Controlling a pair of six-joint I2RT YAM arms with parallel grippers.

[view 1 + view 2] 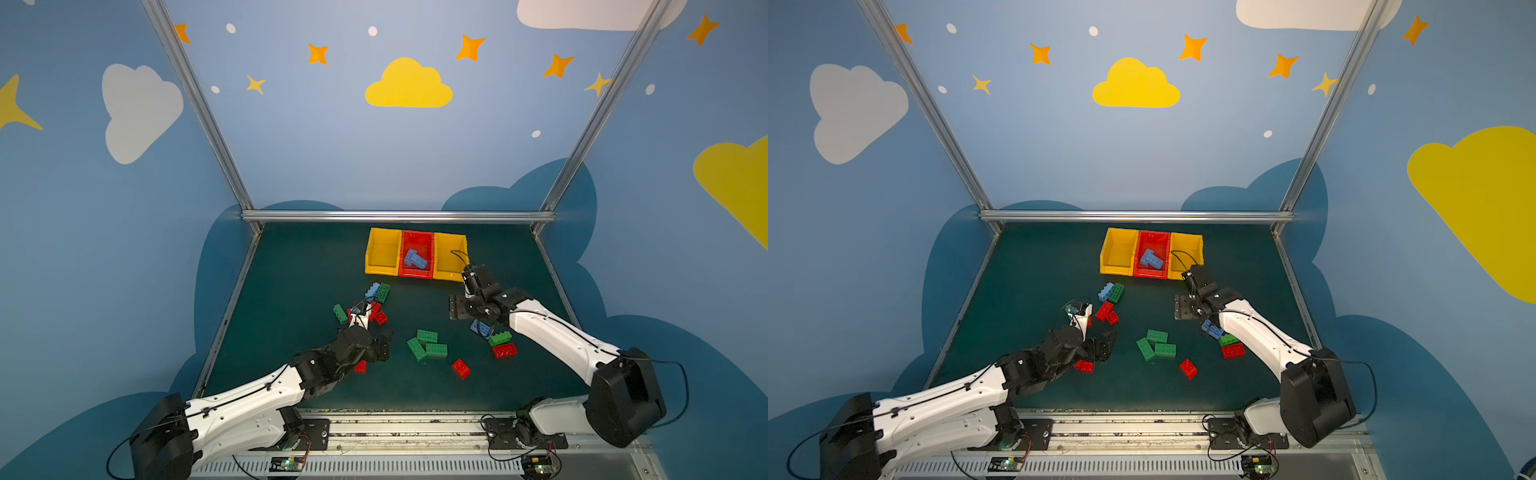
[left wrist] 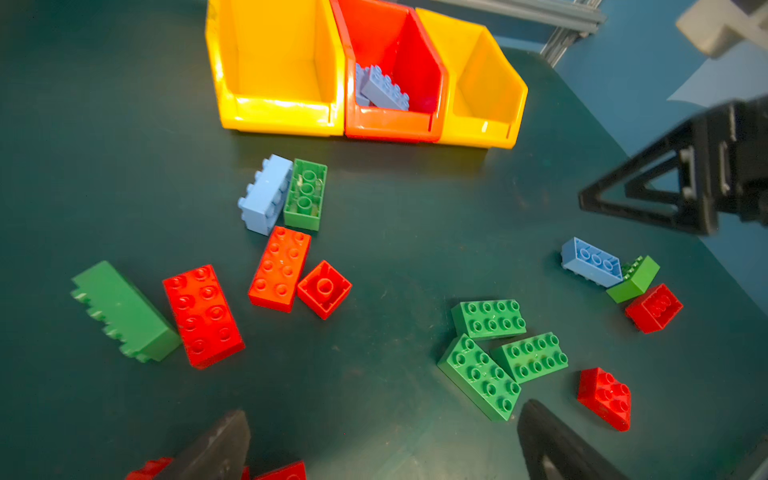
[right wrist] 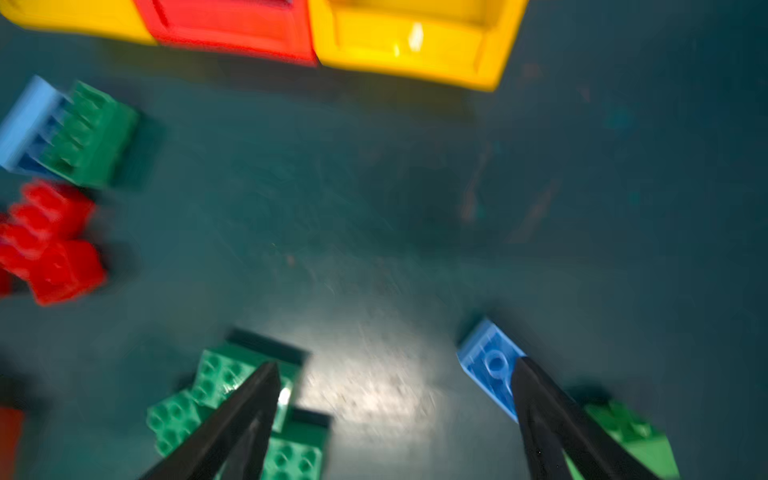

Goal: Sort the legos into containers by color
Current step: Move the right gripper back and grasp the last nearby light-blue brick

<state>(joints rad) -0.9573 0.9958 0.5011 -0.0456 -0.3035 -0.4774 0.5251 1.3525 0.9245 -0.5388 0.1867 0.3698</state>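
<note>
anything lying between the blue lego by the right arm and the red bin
Nothing visible: only bare mat lies between the blue lego and the red bin. A green lego abuts its other end.

Bare worktop point(image 1: 424, 303) lies open between the containers point(image 1: 415, 272) and the loose legos point(image 1: 460, 368), and again along the whole left side. Three green bricks point(image 1: 428, 347) crowd the middle. A blue and green pair point(image 1: 378, 291) sits just before the left yellow bin point(image 1: 374, 268), narrowing the way in. The right arm point(image 1: 552, 336) overhangs a blue, green and red cluster point(image 1: 500, 343), blocking it from above.
</note>
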